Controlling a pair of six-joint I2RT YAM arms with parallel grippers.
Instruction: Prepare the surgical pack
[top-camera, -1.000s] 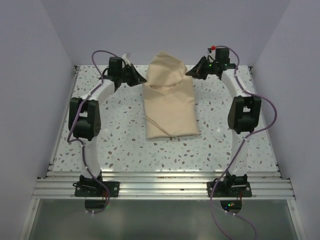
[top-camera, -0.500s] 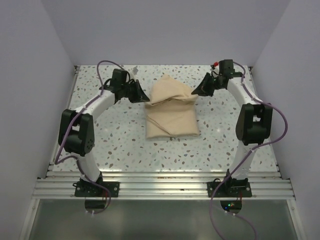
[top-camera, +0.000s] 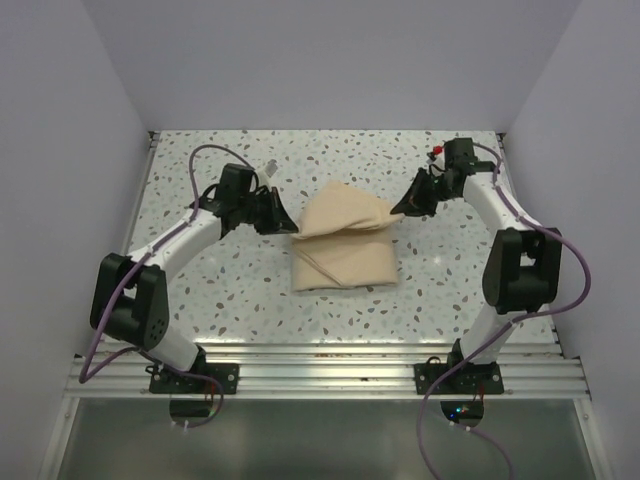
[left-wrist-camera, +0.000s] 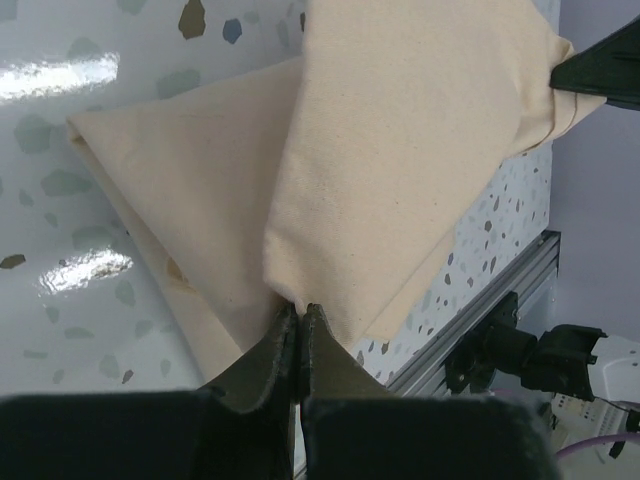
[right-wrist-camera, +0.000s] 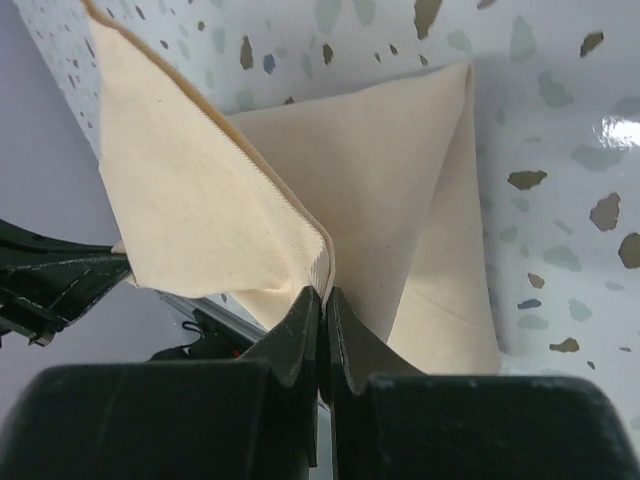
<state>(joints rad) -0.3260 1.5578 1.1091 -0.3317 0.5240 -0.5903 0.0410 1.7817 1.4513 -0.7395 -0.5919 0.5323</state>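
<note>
while the pack (top-camera: 345, 262) lay at the middle of the table (top-camera: 240, 300), its far flap (top-camera: 345, 208) hung raised between the 2 arms; the left gripper (top-camera: 288, 224) was clenched on the flap's left corner, the right gripper (top-camera: 399, 211) on its right corner.

The surgical pack (top-camera: 345, 245) lies on the table (top-camera: 250, 300), between the left gripper (top-camera: 291, 226) and right gripper (top-camera: 399, 210).

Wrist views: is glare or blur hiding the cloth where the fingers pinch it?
Left wrist: glare streaks on the glossy speckled tabletop only; the tan cloth surgical pack is sharp at the left gripper. Right wrist: one glare patch at far right, cloth edge sharp at the right gripper.
</note>
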